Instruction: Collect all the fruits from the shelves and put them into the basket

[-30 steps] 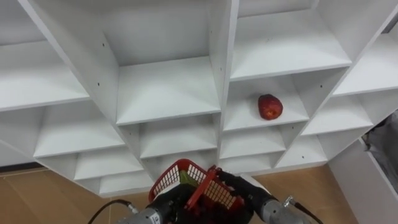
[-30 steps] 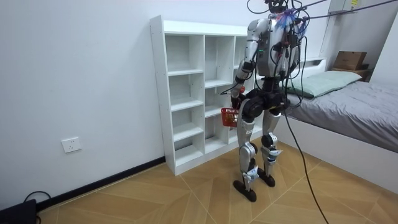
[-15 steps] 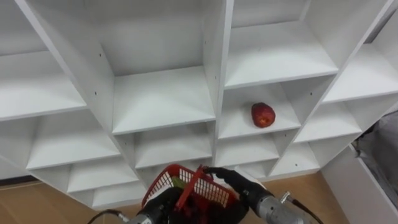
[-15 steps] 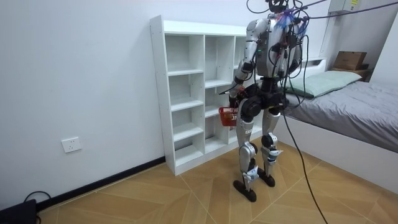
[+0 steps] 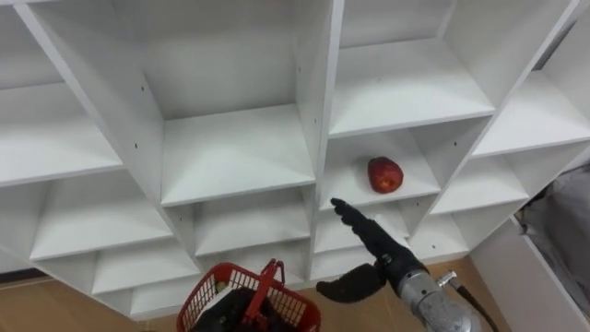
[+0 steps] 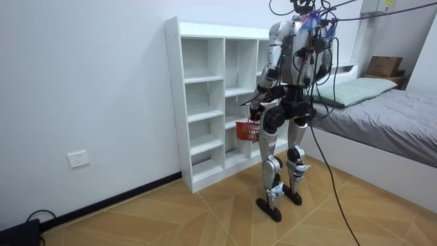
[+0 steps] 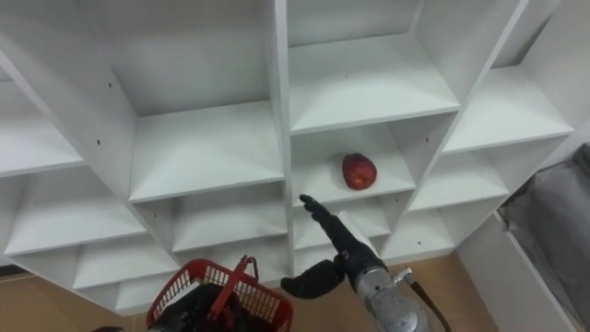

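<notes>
Right robot hand (image 5: 380, 256), fingers straight, nr 1 apple (image 5: 384, 174); 1 red basket (image 5: 205, 290).

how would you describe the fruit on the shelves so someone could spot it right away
Start at the white shelf unit in front of the robot, and find the compartment just beyond the outstretched fingers of the right hand. On that shelf lies a red apple, the one round, coloured thing among bare white boards.
</notes>
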You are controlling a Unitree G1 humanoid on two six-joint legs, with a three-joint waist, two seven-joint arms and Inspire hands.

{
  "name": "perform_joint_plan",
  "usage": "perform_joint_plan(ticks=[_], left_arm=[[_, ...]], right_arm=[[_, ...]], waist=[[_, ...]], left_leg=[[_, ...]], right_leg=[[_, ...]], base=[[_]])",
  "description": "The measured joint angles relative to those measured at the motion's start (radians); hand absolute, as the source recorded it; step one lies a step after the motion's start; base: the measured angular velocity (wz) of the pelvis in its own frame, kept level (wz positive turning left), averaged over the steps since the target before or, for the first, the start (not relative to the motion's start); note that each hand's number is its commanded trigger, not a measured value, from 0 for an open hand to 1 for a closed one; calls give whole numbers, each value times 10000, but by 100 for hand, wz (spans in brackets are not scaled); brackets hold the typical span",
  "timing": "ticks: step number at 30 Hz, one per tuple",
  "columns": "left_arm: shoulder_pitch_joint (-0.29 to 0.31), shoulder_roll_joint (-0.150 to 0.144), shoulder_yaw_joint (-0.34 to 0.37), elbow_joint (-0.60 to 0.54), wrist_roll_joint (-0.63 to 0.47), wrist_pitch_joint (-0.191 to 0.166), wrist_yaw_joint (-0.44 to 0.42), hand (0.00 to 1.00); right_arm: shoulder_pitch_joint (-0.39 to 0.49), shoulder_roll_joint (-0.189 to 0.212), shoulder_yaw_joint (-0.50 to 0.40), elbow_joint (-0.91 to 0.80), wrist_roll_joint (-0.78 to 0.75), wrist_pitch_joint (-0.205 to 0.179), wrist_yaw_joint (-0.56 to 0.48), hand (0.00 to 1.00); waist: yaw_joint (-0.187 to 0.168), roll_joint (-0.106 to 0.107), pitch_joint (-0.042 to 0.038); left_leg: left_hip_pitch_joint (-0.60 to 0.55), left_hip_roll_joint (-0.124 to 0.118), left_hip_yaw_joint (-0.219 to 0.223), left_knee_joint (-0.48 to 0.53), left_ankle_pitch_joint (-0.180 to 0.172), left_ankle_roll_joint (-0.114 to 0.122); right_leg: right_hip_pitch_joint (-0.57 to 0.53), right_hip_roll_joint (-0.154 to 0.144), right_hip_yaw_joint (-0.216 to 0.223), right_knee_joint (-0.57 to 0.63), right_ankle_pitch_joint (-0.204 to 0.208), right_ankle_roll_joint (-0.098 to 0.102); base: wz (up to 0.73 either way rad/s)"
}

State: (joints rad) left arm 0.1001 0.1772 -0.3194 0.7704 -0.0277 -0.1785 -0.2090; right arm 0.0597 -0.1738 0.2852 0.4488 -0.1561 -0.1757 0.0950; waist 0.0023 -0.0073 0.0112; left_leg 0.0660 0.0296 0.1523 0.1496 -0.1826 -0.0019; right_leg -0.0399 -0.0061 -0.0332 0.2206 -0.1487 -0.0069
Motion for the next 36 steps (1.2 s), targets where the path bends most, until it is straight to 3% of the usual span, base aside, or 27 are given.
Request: perform_joint_plan(ticks=[10,19,36], left_arm=[[32,39,55,-47,7,0,16,100],[303,44,72,-38,28,3,-13,100],[672,12,839,-41,12,2,-163,100]], right_arm=[[19,-204,-96,14,124,-57,-173,0],[147,-185,-731,-22,128,-189,-627,0],[380,-187,-862,-183,792,-201,-1075,0]], waist=[[-45,46,-21],[-262,35,-17],[-265,-123,-25]], left_leg=[[188,101,13,20,-79,-42],[396,101,85,8,-80,-44],[689,121,93,-62,-145,-67]], right_leg=[[253,97,21,-155,50,-53],[407,101,38,-207,49,-51],[588,124,42,-176,35,-53]], base=[[0],[-2],[-1]])
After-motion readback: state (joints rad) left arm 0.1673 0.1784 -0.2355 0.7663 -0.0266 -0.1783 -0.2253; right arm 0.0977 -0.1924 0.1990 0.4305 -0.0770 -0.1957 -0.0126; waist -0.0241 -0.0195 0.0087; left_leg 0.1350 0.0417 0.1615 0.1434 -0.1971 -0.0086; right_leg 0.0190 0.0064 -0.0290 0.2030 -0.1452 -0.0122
